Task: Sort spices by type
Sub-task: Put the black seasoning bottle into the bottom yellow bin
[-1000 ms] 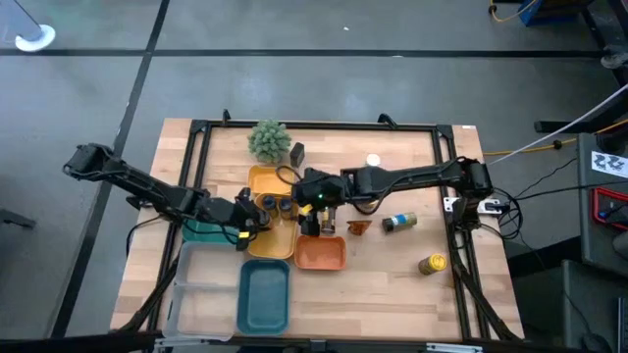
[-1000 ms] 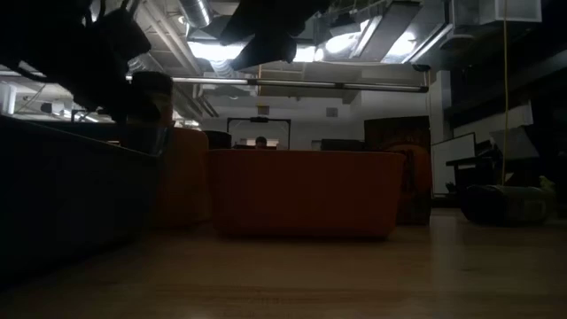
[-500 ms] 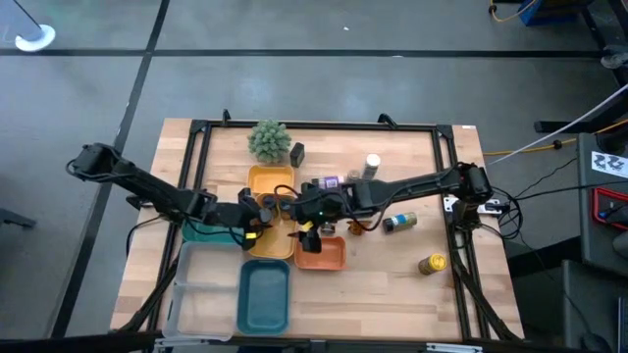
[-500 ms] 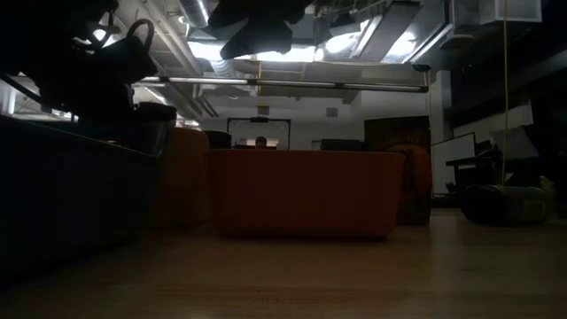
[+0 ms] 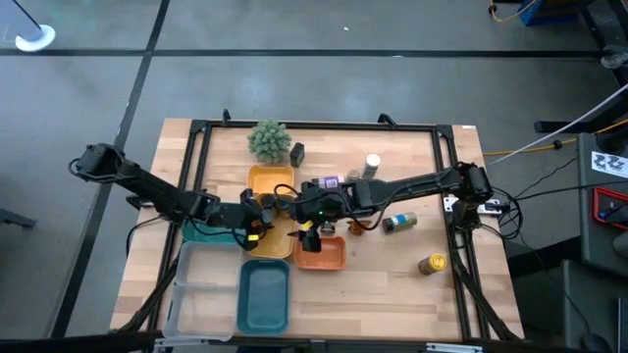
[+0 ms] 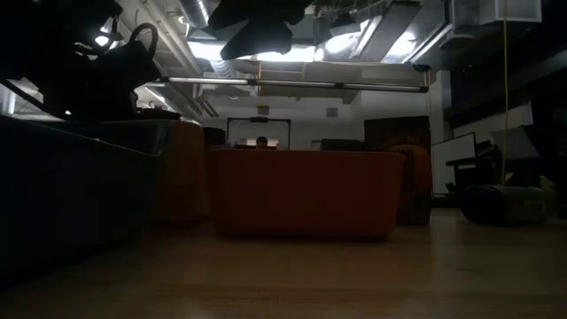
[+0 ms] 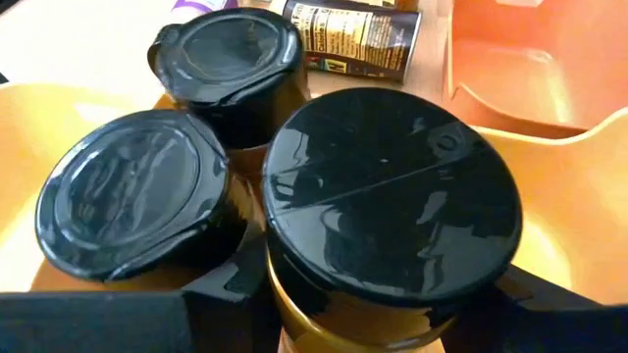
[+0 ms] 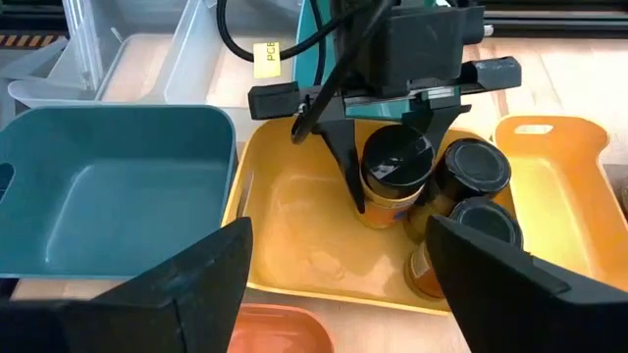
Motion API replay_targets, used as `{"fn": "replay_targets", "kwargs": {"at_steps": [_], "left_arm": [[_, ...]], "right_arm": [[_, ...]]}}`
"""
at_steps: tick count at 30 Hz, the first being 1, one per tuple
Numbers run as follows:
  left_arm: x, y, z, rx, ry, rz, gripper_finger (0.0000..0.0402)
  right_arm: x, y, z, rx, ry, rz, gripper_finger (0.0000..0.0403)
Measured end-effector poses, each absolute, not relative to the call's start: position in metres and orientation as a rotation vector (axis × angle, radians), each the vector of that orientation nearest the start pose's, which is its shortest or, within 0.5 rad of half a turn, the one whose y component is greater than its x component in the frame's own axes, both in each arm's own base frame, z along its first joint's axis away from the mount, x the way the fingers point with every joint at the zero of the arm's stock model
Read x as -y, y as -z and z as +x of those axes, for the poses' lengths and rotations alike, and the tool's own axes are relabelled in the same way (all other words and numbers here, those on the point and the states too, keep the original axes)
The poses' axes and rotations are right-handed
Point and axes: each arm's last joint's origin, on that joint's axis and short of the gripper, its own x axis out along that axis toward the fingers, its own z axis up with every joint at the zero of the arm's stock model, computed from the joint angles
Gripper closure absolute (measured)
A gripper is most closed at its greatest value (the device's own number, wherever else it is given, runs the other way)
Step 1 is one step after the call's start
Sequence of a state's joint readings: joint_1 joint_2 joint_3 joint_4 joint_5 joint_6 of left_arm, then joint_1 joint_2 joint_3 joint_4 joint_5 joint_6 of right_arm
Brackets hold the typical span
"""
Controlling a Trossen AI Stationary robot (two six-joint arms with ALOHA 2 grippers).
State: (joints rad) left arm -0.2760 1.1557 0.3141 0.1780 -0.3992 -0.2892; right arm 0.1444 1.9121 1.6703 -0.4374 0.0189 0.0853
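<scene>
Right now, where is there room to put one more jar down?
The teal tray and clear bin look bare. Bare wood lies between the orange tray and the yellow-capped jar. The yellow tray has open room beside its three black-capped jars, where the left gripper holds one.

Both arms are dark, jointed links with black cables looped along them. The left gripper (image 8: 392, 211) has a boxy black body, thin tapered black fingers (image 8: 345, 167) and a yellow label on its cable.
</scene>
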Motion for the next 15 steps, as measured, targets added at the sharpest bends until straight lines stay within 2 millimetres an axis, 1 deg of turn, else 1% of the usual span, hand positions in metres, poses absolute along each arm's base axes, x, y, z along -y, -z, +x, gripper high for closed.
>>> {"fn": "replay_targets", "kwargs": {"at_steps": [8, 15], "left_arm": [[0.0426, -0.1442, 0.1915, -0.602, -0.208, -0.063, 0.0214], [0.0426, -0.1445, 0.1916, -0.599, -0.213, -0.081, 0.0159]], "right_arm": [[-0.0622, -0.2910, 0.4313, -0.683, -0.092, 0.026, 0.0100], [-0.0622, -0.2910, 0.4313, -0.683, -0.092, 0.026, 0.0100]]}}
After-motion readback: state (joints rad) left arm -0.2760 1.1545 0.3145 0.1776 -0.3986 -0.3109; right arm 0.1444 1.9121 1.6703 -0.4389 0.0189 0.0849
